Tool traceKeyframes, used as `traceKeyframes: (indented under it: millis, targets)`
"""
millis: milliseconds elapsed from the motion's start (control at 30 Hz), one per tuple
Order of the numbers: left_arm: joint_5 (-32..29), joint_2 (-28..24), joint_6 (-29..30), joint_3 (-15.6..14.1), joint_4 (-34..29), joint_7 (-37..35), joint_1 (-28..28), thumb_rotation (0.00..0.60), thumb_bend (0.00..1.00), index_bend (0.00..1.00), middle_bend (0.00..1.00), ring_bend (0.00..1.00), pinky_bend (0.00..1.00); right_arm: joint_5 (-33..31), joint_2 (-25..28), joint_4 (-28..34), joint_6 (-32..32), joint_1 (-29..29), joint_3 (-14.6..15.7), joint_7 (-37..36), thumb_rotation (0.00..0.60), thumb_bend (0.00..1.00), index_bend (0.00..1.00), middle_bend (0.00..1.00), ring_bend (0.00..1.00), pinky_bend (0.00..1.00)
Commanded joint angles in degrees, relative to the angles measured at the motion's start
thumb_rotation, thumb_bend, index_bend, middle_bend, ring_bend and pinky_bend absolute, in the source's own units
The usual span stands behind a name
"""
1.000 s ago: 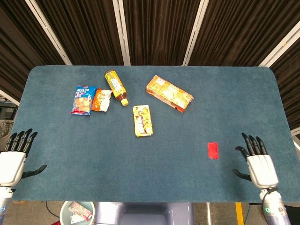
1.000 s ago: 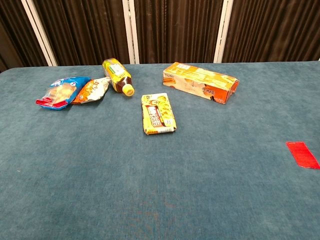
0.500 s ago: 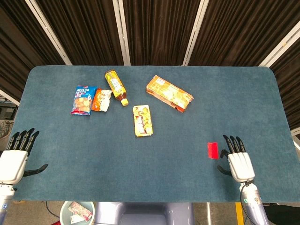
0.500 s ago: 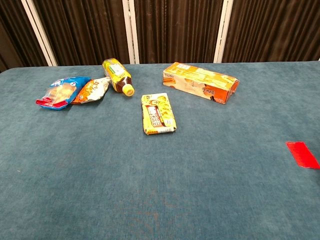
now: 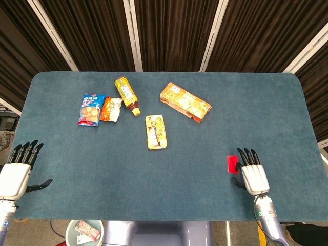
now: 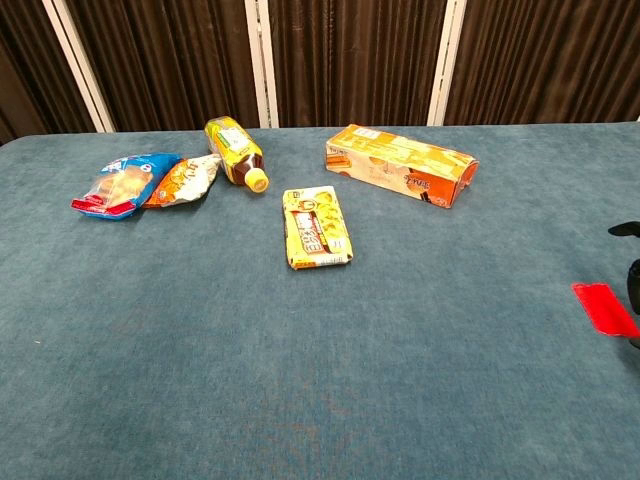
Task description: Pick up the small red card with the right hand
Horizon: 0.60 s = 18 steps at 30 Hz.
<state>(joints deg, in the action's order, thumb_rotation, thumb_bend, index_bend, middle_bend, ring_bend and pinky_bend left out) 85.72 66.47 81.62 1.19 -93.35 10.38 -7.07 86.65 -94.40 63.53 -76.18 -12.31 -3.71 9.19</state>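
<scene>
Right hand (image 5: 254,177), fingers spread and empty, was seen just beside the small red card (image 5: 232,164), which lay flat on the blue table (image 5: 205,205) near its right front edge. The card was judged light, thin and hard to lift off the cloth, best pinched at an edge. The whole hand was shown only in the head view; in the chest view only dark fingertips (image 6: 632,285) at the frame edge were shown, over the card's right end.

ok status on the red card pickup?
Right hand open, fingers spread, beside the small red card. Card flat on table, not held. Left hand open at near-left edge. Nothing in the way.
</scene>
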Motion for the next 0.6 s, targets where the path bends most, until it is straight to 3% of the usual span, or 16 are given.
traceKeyframes:
  millis: [33,600]
  targets:
    - [-0.33,0.08,-0.24,0.11,0.04,0.08,-0.11,0.494,0.05,0.0,0.0,0.0,0.0,-0.89,-0.76,-1.66,1.57,-0.78,-0.29,-0.66,0.6,0.22,0.55,0.07,0.0,0.0]
    - [-1.79,0.52,-1.36,0.44,0.7,0.43,-0.61,0.497,0.05,0.0,0.0,0.0,0.0,-2.57,-3.03,-6.36,4.71,-2.73,-0.77,-1.49,0.6,0.22,0.54,0.07,0.0,0.0]
